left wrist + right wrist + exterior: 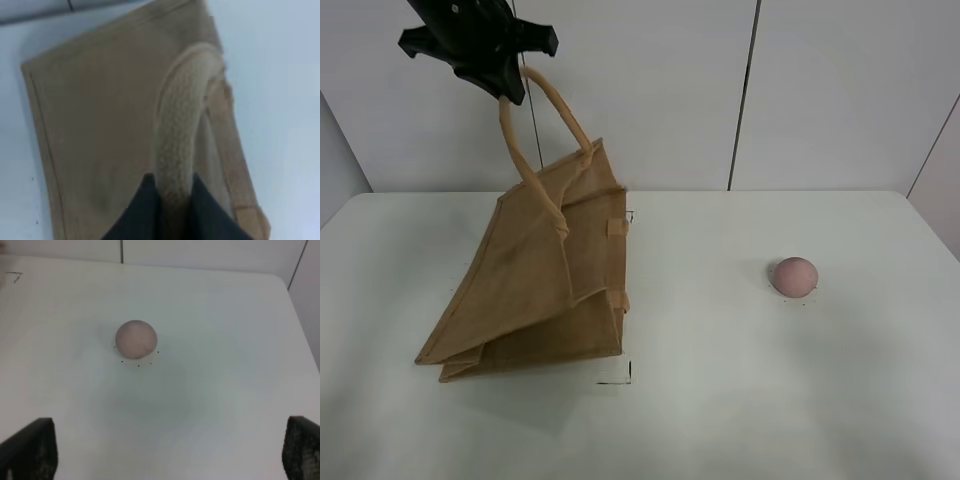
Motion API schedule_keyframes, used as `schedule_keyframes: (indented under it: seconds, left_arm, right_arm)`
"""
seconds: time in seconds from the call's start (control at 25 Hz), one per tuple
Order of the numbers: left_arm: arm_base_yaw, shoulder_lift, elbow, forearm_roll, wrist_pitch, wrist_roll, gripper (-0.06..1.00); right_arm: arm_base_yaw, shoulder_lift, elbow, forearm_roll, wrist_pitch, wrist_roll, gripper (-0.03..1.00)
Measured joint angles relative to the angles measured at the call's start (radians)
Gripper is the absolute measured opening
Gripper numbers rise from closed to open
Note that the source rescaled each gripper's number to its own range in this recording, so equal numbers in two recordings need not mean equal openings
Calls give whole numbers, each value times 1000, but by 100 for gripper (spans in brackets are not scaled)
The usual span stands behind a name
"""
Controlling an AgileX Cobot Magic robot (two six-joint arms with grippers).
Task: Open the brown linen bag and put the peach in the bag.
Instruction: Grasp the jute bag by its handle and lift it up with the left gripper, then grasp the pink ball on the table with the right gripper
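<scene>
The brown linen bag [540,290] stands tilted on the left of the white table, its bottom edge on the surface. My left gripper [505,85] is high above it, shut on one beige loop handle [535,130] and holding the bag's top up. In the left wrist view the handle [177,145] runs between the dark fingers [135,215] with the bag's cloth [100,125] below. The pink peach [794,275] lies on the right of the table. My right gripper [170,450] is open and empty above the table, with the peach [136,339] ahead of it.
The white table [720,400] carries small black corner marks [620,375] next to the bag. A light panelled wall [740,90] stands behind the table's far edge. The right arm does not show in the exterior high view.
</scene>
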Motion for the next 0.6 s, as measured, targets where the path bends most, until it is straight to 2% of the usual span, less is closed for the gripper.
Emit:
schedule_keyframes:
  seconds: [0.12,0.24,0.44,0.6]
  left_arm:
    - [0,-44,0,0,0,1,0]
    - [0,-63,0,0,0,3,0]
    - [0,-66,0,-2,0,4,0]
    - [0,-66,0,2,0,4,0]
  right_arm:
    - [0,36,-1,0,-1,1,100]
    - [0,170,-20,0,-28,4,100]
    - [0,545,-104,4,-107,4,100]
    - [0,887,-227,13,-168,4,100]
